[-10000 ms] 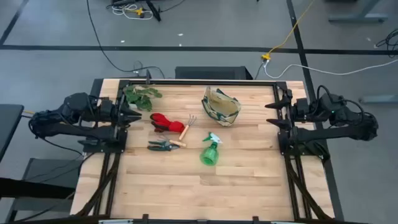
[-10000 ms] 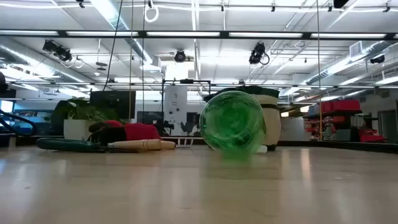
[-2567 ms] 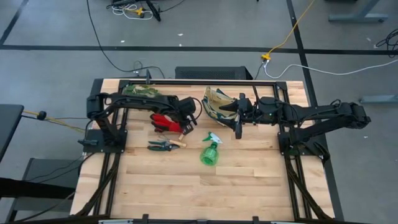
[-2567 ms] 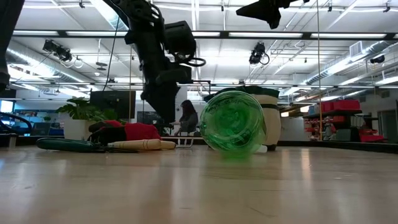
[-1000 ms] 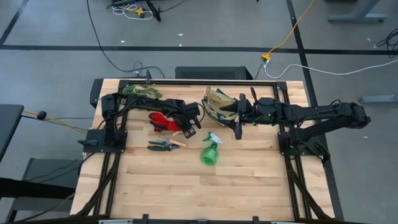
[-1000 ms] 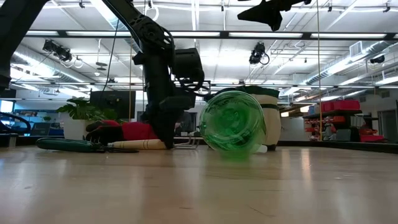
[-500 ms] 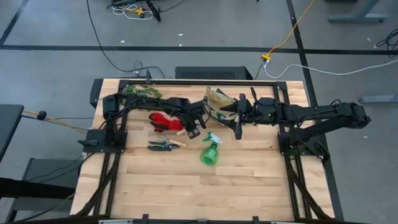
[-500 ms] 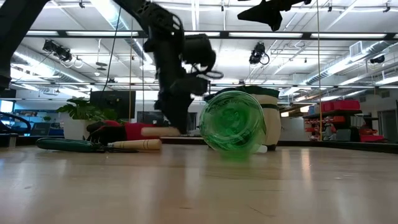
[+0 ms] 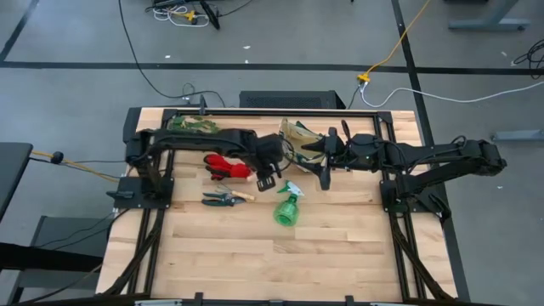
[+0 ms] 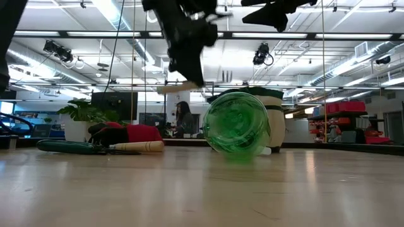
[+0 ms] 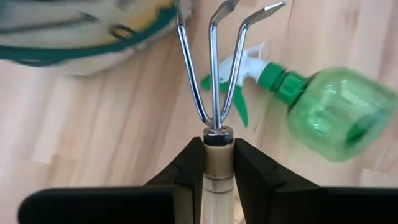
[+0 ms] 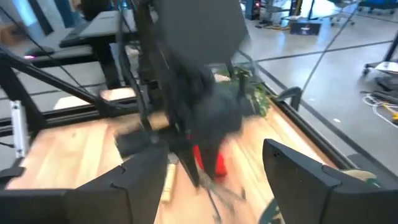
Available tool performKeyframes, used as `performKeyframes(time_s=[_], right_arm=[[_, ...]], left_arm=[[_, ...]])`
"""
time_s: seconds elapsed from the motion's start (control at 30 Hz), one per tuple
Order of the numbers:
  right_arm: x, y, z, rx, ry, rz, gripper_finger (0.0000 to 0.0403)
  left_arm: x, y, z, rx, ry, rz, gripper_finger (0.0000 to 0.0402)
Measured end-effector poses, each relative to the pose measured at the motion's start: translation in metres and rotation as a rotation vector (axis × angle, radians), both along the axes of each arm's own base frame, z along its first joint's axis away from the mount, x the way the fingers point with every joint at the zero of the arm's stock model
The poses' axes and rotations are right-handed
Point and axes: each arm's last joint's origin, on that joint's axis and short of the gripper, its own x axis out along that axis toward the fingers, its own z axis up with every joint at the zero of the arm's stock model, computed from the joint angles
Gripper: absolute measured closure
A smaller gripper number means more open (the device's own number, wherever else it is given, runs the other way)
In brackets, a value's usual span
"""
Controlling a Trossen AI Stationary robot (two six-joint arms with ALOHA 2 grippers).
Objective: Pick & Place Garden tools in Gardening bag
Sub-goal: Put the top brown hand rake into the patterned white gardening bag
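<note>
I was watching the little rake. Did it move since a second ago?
Yes. The left gripper has lifted the hand rake off the table; in the low view it now hangs well above the red gloves, nearer the gardening bag.

Rake (image 11: 213, 124) w/ shiny metal tines, wood handle, glossy green plastic bottle (image 11: 329, 112)

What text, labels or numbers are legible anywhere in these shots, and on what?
None can be read.
Spray bottle: no label or print shows.
Hand rake, held by the left gripper: no marking shows.
Gardening bag: pattern only, no words.
Room behind the table in the low view: any signs too small to read.
</note>
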Motion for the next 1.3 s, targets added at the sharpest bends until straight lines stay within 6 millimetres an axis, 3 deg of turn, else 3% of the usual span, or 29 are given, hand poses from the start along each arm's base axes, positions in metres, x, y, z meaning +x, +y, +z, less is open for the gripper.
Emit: performKeyframes(time_s=[0.23,0.43,1.3], right_arm=[[0.0,0.0,-0.001,-0.016,0.009,-0.003,0.014],[-0.001,-0.001,-0.002,-0.022,0.03,-0.021,0.014],[-0.002,-0.001,-0.005,-0.025,0.061,-0.027,0.014]], left_arm=[[-0.029,-0.005,0.063,0.1,-0.305,-0.033,0.0329],[-0.047,0.005,0.087,0.138,-0.512,-0.039,0.0329],[-0.057,0.068,0.052,0.191,-0.953,-0.137,0.0329]])
